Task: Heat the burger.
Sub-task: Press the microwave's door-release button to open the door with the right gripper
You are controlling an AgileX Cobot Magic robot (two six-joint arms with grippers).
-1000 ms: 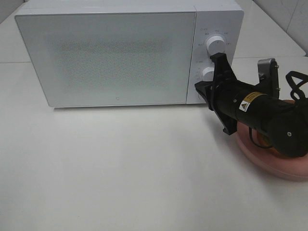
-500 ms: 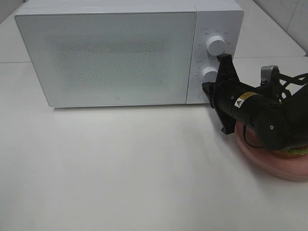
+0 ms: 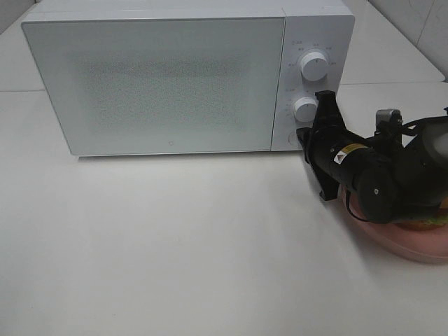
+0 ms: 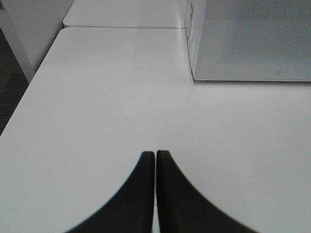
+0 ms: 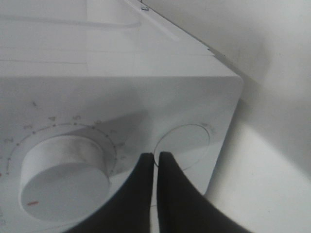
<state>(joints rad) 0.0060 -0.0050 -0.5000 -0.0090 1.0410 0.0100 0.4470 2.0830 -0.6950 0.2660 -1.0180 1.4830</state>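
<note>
Counter: white and matte, and bare in front of the microwave. We see a seam dividing it from a second white slab behind.
Room: a pale tiled wall shows at the far right corner. In the left wrist view we see a dark floor beside the counter's edge.
Microwave: white, with its door shut and two knobs on the panel at its right.
Burger: it sits on the pink plate to the right of the microwave. We make out only a sliver of bun and green under the right arm.
Right pincer: its tips are pressed together and hold nothing. They are at the rim of the round button beside the lower knob; we cannot tell whether they touch it.
Left pincer: pressed together and empty, over bare counter.
Change: since a second ago the right arm has slid a little down the panel and sunk lower over the plate. We find the microwave and plate where they were.
</note>
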